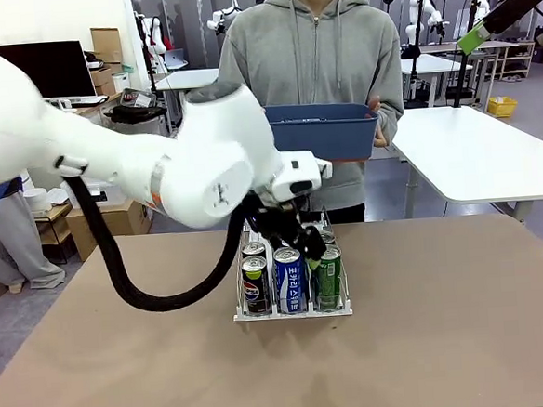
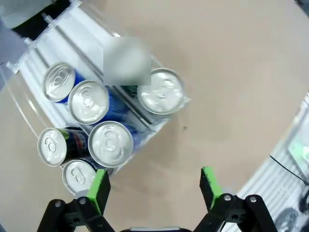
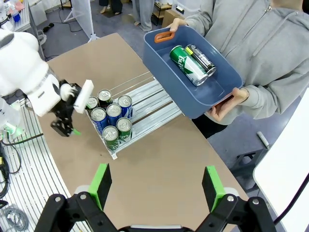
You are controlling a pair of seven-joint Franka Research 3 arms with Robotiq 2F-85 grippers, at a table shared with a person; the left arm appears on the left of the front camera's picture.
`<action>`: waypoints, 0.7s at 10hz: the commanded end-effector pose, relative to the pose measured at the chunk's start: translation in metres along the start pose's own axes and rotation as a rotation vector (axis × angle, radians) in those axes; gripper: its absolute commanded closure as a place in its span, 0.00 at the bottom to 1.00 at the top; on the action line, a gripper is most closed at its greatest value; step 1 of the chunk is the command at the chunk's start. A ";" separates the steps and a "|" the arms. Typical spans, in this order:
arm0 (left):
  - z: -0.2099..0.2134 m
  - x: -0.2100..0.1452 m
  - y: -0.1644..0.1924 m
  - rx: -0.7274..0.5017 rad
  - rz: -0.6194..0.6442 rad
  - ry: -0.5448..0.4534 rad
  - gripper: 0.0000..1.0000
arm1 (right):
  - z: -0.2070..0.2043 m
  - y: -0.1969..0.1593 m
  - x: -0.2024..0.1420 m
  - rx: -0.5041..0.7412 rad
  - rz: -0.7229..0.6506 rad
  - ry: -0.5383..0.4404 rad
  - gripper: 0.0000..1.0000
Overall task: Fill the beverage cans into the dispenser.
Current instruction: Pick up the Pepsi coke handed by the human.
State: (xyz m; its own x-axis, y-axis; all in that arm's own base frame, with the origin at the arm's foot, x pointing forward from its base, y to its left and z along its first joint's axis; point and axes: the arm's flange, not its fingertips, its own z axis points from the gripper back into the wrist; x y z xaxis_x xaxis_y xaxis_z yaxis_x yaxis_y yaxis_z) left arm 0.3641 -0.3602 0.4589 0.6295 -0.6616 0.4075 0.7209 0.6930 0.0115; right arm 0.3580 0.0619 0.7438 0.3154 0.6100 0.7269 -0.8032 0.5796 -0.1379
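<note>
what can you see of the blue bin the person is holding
The blue bin is a rectangular, open-topped tub, plastic by its look, with an orange handle at one short end. The person holds it roughly level beyond the table's far side, a hand at each short end. A green can and a black can lie on their sides inside, side by side; the rest of its floor is bare.

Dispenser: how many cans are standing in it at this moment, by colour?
Black cans: 2
Blue cans: 3
Green cans: 2
Total in the dispenser: 7
</note>
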 end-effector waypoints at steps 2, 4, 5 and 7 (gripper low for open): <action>0.100 -0.022 0.041 -0.120 -0.062 -0.040 0.01 | 0.000 0.000 0.000 -0.005 0.003 0.006 0.00; 0.157 -0.021 0.074 -0.154 -0.111 -0.099 0.01 | 0.000 0.000 0.000 -0.005 0.003 0.006 0.00; 0.181 -0.021 0.077 -0.177 -0.145 -0.108 0.01 | 0.000 0.000 0.000 -0.005 0.003 0.006 0.00; 0.233 -0.018 0.112 -0.172 -0.176 -0.178 0.01 | 0.000 0.000 0.000 -0.005 0.003 0.006 0.00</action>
State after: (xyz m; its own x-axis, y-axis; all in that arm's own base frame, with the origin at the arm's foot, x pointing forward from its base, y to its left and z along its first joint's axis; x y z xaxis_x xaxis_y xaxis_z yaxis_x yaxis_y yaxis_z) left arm 0.3554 -0.2126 0.6591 0.4686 -0.6949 0.5455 0.8399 0.5419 -0.0312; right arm 0.3579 0.0619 0.7439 0.3153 0.6100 0.7270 -0.8031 0.5797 -0.1380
